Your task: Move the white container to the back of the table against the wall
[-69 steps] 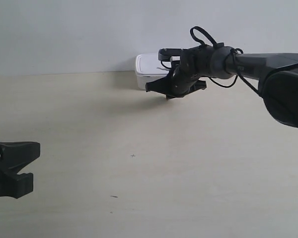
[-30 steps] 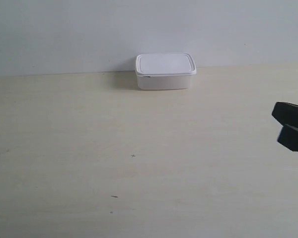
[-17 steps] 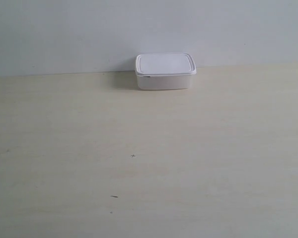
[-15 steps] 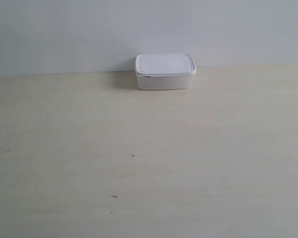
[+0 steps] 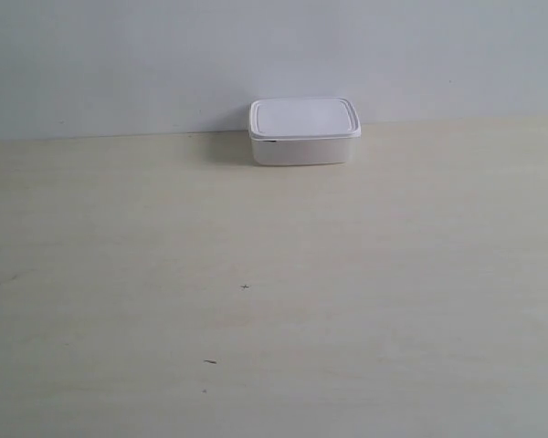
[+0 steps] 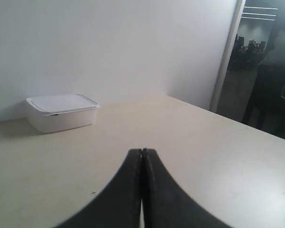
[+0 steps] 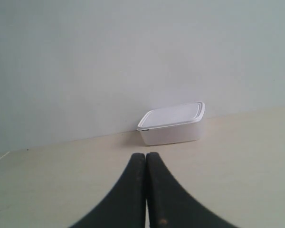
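The white container [image 5: 303,130] stands lidded at the back of the table [image 5: 274,301], close against the wall [image 5: 256,55]. No arm shows in the exterior view. In the left wrist view the container [image 6: 61,111] lies far off, and my left gripper [image 6: 142,152] is shut with nothing between its black fingers. The right wrist view shows the container [image 7: 173,123] by the wall, well beyond my right gripper [image 7: 146,155], which is also shut and empty.
A few tiny dark marks [image 5: 245,286] dot the pale table. In the left wrist view the wall ends at a vertical edge [image 6: 226,57], with a dark room beyond and the table's edge [image 6: 237,124] below it.
The arm at the exterior view's right has drawn back from the container and left the view. The gripper at the exterior view's left has also gone from view. The container has stayed put.
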You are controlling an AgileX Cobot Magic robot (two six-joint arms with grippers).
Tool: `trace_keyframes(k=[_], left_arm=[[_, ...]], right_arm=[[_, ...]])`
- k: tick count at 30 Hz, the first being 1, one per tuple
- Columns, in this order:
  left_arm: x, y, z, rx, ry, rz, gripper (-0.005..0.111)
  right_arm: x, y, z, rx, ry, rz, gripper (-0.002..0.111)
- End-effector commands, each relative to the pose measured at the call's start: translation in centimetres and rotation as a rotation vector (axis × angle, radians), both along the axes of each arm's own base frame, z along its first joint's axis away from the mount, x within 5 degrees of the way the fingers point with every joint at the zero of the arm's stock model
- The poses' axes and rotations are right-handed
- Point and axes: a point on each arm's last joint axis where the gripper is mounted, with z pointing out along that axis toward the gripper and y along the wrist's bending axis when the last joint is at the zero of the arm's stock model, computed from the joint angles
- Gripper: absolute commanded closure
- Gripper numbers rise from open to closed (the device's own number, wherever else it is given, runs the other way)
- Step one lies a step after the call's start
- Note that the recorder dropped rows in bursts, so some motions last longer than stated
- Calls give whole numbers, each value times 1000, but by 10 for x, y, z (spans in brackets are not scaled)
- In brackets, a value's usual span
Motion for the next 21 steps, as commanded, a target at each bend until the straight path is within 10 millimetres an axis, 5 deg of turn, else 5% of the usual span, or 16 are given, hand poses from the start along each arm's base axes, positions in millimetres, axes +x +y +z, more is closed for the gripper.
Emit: trace_keyframes(k=[1,21], left_arm=[[-1,0,0,61,-42,3,107],[-1,0,-1,87,-56,3,107]], right_arm=[[0,0,-2,-20,6,-2,108],[0,0,-3,-4,16,-3,108]])
